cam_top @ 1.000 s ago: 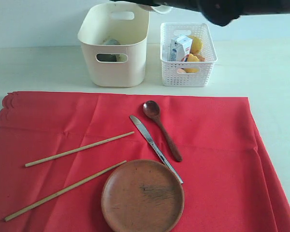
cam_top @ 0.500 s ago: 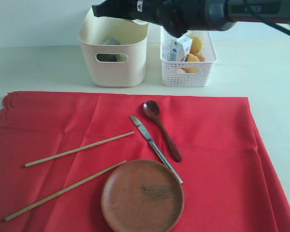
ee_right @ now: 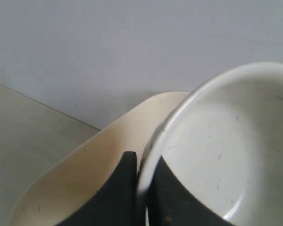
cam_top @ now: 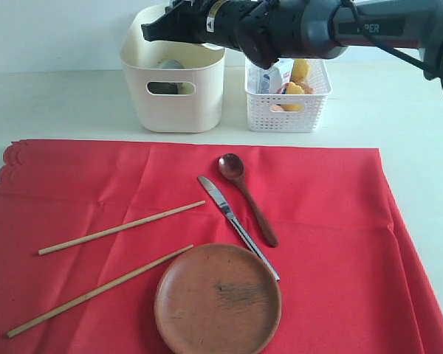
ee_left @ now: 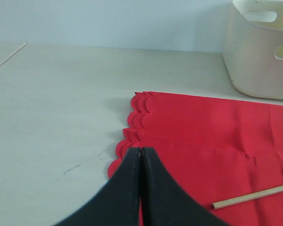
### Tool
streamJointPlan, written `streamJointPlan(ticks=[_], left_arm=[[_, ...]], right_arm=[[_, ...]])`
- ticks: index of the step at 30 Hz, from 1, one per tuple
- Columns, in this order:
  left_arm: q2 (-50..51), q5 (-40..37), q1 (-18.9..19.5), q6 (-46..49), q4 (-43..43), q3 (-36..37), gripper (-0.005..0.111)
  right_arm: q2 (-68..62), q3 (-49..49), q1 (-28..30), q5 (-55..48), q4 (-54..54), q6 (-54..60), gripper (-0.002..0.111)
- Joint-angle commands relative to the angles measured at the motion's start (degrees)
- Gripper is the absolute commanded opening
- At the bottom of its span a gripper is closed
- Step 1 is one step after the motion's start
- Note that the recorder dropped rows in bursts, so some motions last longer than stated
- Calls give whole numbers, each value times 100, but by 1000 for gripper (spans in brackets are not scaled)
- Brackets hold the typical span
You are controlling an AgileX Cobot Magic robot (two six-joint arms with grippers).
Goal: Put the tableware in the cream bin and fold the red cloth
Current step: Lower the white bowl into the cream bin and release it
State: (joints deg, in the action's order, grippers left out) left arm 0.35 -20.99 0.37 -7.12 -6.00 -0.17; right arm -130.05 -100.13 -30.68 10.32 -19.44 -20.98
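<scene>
At the exterior view's top, the arm [cam_top: 317, 26] hides the back rim of the bin [cam_top: 179, 107]. The plate [cam_top: 218, 299] and cloth [cam_top: 340, 221] run off the bottom edge. The right wrist view crops the bowl [ee_right: 226, 150].

Bright, soft, even light in all three views.
In the exterior view the large bright red fabric cloth [cam_top: 317, 243] looks saturated and crisp, and the dark arm [cam_top: 295, 26] beyond it is sharp. In the right wrist view the pale grey-white bowl [ee_right: 226, 150] and the right claw [ee_right: 142, 165] on its rim are out of focus. The left claw [ee_left: 140, 153] is blurred; the cloth beyond it is sharp, with a faint shadow on the pale surface [ee_left: 61, 117] beside its scalloped edge.
</scene>
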Motion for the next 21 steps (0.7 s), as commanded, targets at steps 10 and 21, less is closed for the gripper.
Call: streamJointPlan(ticks=[10,21], left_arm=[[-35,39,-40,1,7,17,0],[-35,39,-40,1,7,17,0]], right_arm=[[15,-46,3,76,-30,15,0],[15,-46,3,-691,-30,28,0]])
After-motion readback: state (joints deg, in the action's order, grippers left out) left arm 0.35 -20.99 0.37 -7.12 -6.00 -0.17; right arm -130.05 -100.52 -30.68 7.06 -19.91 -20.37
